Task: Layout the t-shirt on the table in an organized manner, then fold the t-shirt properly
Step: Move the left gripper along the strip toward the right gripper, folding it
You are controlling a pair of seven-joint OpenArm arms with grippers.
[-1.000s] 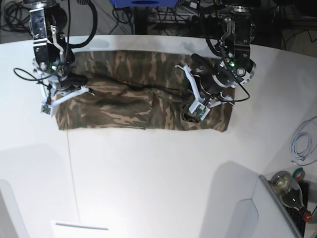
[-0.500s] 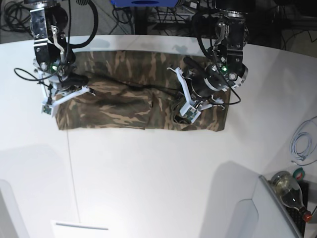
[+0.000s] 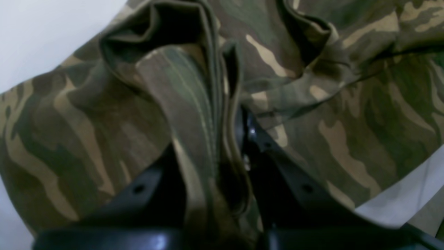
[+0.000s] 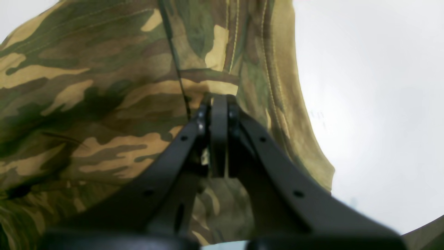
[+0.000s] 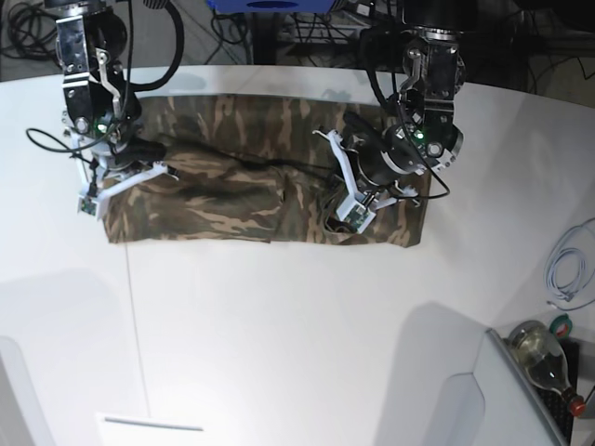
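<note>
The camouflage t-shirt (image 5: 232, 186) lies as a long rumpled band across the far half of the white table (image 5: 297, 334). My left gripper (image 5: 340, 203) sits over the shirt's right part. In the left wrist view the left gripper (image 3: 225, 146) is shut on a thick bunched fold of t-shirt (image 3: 194, 104) standing up between its black fingers (image 3: 277, 156). My right gripper (image 5: 153, 153) is at the shirt's left end. In the right wrist view the right gripper (image 4: 218, 104) is shut, its tips pinching the t-shirt (image 4: 104, 90) by its stitched hem, with bare table (image 4: 364, 86) beside it.
A coiled white cable (image 5: 569, 268) lies at the right edge, with a bottle (image 5: 544, 358) and a grey panel (image 5: 465, 400) at the lower right. A thin dark seam (image 5: 135, 316) runs down the table. A white sheet (image 5: 149, 427) sits at the near edge.
My left arm has moved toward the middle of the shirt, dragging the shirt's right end inward and bunching it. The right arm has stayed put.
</note>
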